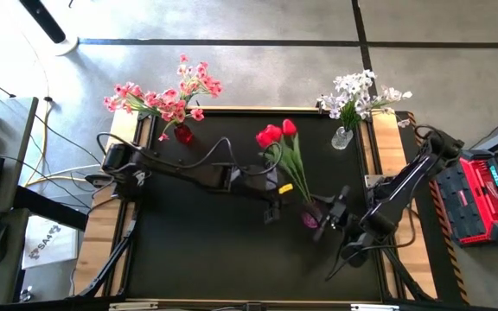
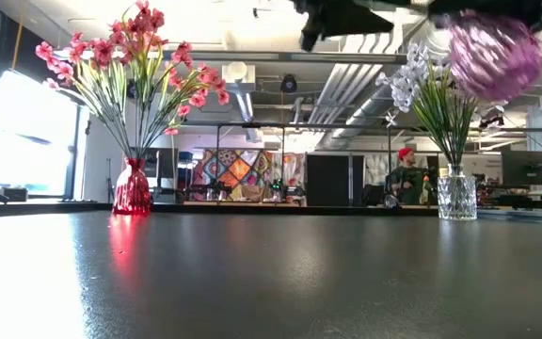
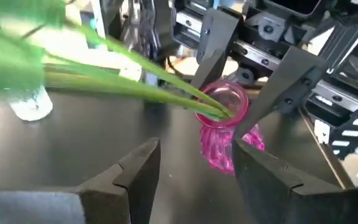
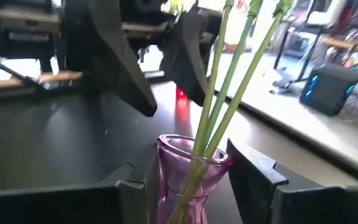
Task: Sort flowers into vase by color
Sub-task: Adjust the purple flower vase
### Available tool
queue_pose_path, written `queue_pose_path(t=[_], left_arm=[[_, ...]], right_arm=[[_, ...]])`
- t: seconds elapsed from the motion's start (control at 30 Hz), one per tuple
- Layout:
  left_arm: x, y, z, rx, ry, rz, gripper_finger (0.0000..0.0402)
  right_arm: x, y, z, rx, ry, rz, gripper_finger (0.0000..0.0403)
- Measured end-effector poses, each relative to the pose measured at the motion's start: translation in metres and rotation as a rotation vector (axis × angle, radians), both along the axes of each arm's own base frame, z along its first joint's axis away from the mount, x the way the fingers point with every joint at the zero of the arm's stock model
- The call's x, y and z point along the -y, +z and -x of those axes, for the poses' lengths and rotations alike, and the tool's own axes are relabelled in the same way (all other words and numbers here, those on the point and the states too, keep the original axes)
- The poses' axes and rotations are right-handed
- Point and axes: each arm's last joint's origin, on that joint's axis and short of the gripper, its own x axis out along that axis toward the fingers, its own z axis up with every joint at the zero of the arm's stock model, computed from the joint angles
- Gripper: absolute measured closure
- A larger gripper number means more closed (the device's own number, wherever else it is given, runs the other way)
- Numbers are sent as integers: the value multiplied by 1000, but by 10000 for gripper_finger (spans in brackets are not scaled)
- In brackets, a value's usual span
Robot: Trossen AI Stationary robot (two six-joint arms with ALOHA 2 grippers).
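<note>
- Three red tulips (image 1: 275, 134) standing in pink vase (image 1: 309, 218), lifted clear of bench (image 1: 197, 250).
- Right pincer (image 1: 328, 218) clamped on pink vase.
- Left pincer (image 1: 272, 211) spread apart, just beside vase.

Beside the black table (image 1: 197, 250), pink blossoms (image 1: 167, 95) on green stems stand in a red vase (image 1: 182, 133) at its far left edge, and white blossoms (image 1: 359, 93) fill a clear, faceted vase (image 1: 341, 138) at its far right. Nearer the table's middle, red tulips (image 1: 275, 134) with green stems sit in a ribbed pink-purple vase (image 1: 309, 217), between dark grippers.
</note>
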Motion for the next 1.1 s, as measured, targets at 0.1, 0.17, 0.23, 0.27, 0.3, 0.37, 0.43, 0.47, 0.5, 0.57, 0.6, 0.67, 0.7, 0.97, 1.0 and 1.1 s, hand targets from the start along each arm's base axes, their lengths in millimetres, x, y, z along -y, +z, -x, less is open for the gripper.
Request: queue_pose_path(t=[0.1,0.17,0.23,0.27,0.3,0.37,0.43,0.47,0.5,0.57,0.6,0.67,0.7,0.97,1.0,1.1], left_arm=[[3,16,8,35,4,-2,213],[6,28,15,66,30,-21,213],[8,39,21,91,83,-64,213],[9,43,24,94,88,-90,213],[9,44,25,98,82,-109,213],[8,46,25,107,73,-123,213],[7,43,23,100,41,-104,213],[7,40,21,102,26,-89,213],[6,39,19,100,14,-74,213],[8,33,16,90,-10,-51,213],[8,31,14,94,-18,-42,213],[10,30,10,123,-29,-20,213],[11,30,8,152,-38,-4,212],[17,24,-11,351,-127,80,173],[18,23,-12,369,-128,82,165],[18,22,-16,418,-128,87,142]], right_arm=[[-2,13,-2,41,-40,47,273],[-2,19,-3,64,-71,83,273],[-2,25,-1,101,-96,89,273],[-1,28,0,122,-109,89,273],[-1,31,1,137,-119,92,273],[-2,36,4,144,-117,98,272],[-2,42,6,149,-113,95,272],[-3,46,7,156,-110,90,272],[-2,50,9,164,-108,84,272],[-2,61,12,179,-107,72,272],[-1,66,13,178,-103,72,272],[0,76,15,168,-100,86,272],[0,81,15,164,-99,93,272],[0,118,14,113,-63,130,272],[0,123,14,109,-56,131,272],[0,136,13,105,-40,125,272]])
